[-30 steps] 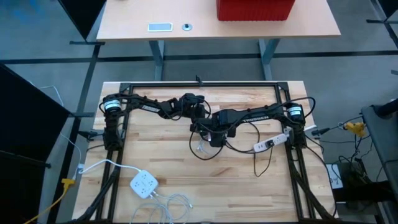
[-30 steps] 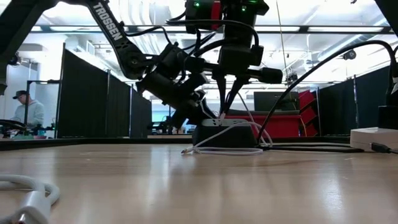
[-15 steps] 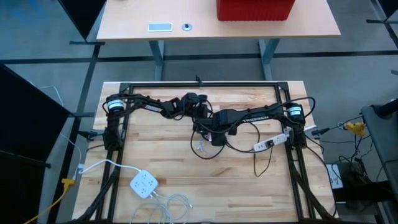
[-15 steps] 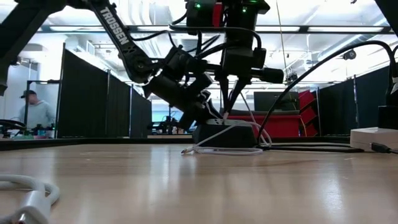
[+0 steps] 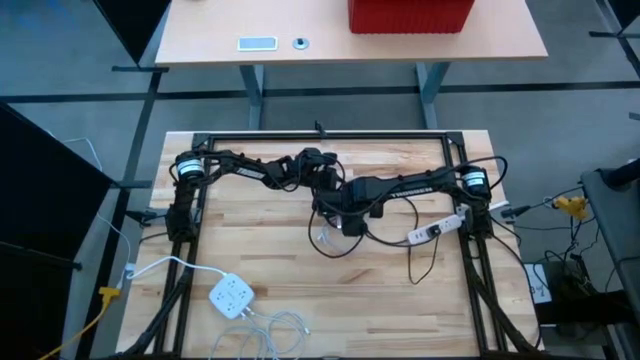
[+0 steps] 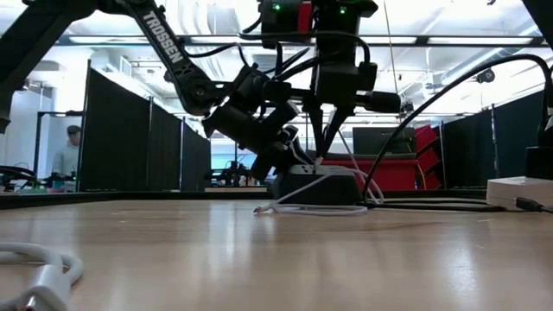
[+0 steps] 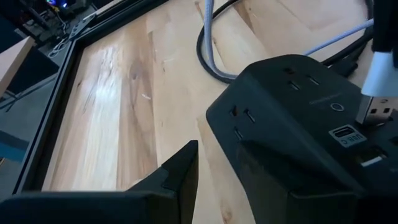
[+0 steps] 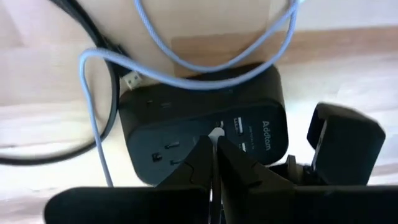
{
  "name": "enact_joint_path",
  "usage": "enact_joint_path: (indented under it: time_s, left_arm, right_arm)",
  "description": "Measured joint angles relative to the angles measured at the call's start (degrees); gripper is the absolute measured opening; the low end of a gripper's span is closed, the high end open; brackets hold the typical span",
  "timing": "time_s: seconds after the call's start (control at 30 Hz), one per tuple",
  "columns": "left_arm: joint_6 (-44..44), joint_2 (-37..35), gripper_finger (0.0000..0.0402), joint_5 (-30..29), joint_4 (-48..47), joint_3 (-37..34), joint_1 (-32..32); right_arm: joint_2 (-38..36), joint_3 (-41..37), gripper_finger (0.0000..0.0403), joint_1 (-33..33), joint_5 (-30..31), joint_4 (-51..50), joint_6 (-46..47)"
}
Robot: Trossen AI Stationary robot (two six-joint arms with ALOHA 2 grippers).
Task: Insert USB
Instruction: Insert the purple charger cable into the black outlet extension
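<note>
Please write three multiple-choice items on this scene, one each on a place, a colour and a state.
1. Where is the black power strip?
A. mid-table, under both grippers
B. table's near-left corner
C. on the floor

2. What colour is the thin cable beside it?
A. red
B. pale blue-white
C. yellow

3. The right gripper is:
A. wide open
B. shut on the white USB plug
C. out of view

Answers: 1 A, the high view shows it central; 2 B, the right wrist view shows it; 3 B, fingers pinch it.
</note>
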Motion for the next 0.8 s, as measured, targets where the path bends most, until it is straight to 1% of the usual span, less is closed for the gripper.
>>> enact_joint_path:
  time_s: [0.07,0.37,0.8]
  left_arm:
    - [-0.05,0.00,0.0105,0.35,-0.02,0.07,-0.06]
    - [-0.94,0.25,0.0105,0.54,0.55,0.07,-0.33]
    - [-1.07,0.30,0.0105,0.63,1.51,0.07,-0.71]
  right_arm:
    - [0.00,-0.02,0.0000,0.26,-1.26,-0.04,0.16]
    - [0.02,-0.02,0.0000,0.45,-2.18,0.19,0.20]
    - [2.73,-0.06,0.0000,0.41,-2.07,1.64,-0.12]
